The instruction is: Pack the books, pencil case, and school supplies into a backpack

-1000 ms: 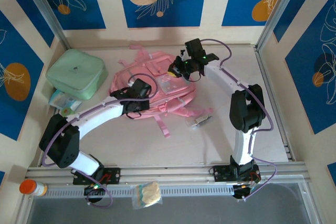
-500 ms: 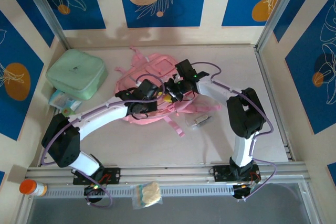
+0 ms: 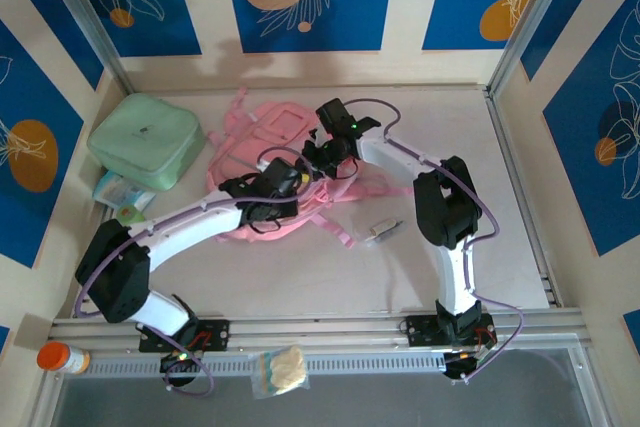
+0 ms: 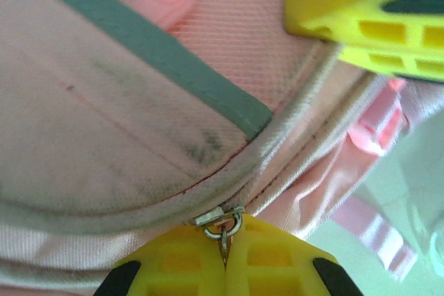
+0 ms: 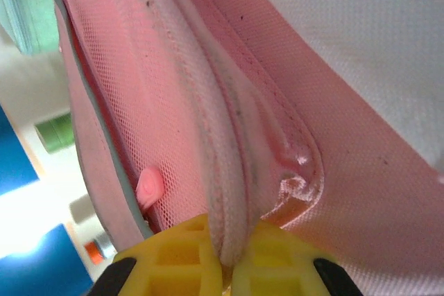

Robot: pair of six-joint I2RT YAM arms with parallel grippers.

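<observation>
The right gripper (image 3: 312, 161) has swung left from the backpack's (image 3: 240, 147) far right corner to its middle, its jaws now pinched tight on a ridge of the bag's pink seam (image 5: 229, 192). The left gripper (image 4: 223, 254) stays clamped on the metal zipper pull (image 4: 223, 229). The bag lies mid-table toward the far side and has bunched leftward.

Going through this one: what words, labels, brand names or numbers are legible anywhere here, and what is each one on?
Nothing legible; no text to quote.
On the green case: a small dark mark on the lid, too small to read.
On the packet next to that case: coloured print, too blurred to read.
On the backpack: no lettering on the fabric seen up close from the wrists.
</observation>
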